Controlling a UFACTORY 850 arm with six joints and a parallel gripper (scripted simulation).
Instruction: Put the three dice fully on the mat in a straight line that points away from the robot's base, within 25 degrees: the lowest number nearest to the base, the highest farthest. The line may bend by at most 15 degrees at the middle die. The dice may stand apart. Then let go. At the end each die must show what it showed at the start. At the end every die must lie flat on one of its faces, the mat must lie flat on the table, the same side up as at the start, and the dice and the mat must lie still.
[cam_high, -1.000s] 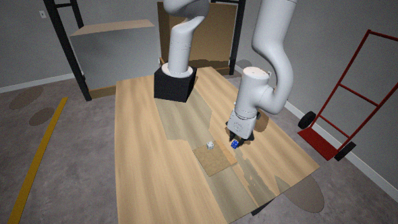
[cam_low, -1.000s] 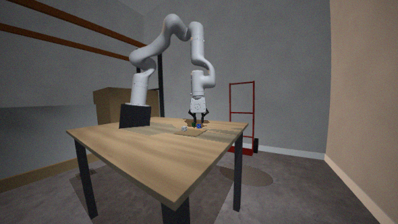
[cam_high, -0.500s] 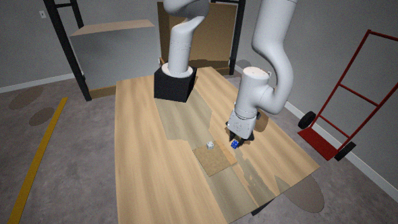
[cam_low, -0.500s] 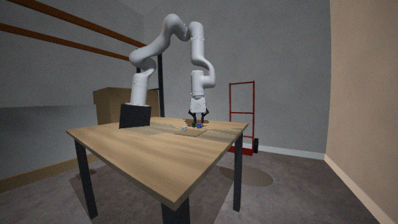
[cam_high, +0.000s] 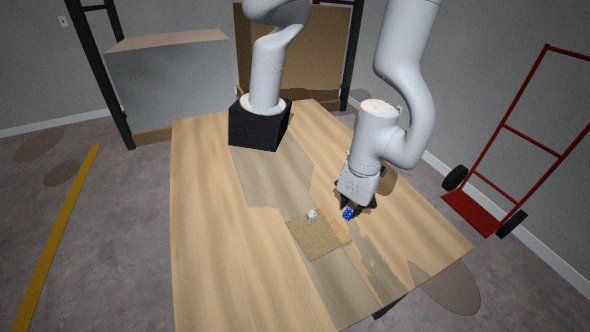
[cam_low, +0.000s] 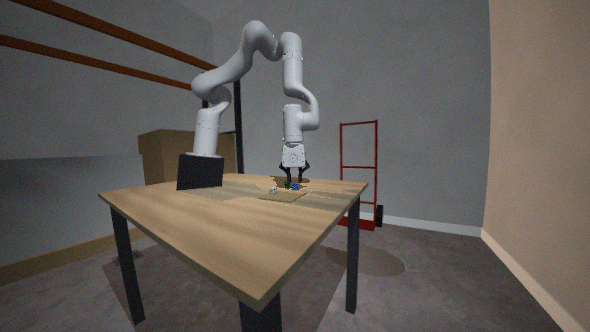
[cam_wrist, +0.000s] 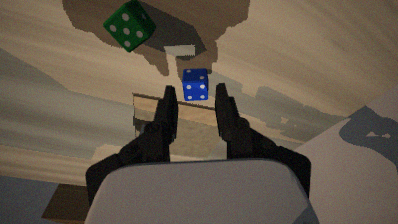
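The pincer (cam_wrist: 195, 102) hangs just above the tabletop (cam_high: 210, 240) with its two dark fingers partly apart and nothing between them, the blue die (cam_wrist: 195, 84) lying on the wood just beyond the fingertips and showing four pips on top. The green die (cam_wrist: 129, 25) lies farther off to the left in the wrist view, five pips up, also off the mat (cam_high: 318, 235). The white die (cam_high: 311, 215) sits at the mat's far corner.

One die (cam_high: 311, 215) sits at the mat's (cam_high: 320, 236) far edge — two others (cam_high: 348, 214) (cam_wrist: 129, 25) lie right of it, off the mat, under the gripper (cam_high: 356, 204).
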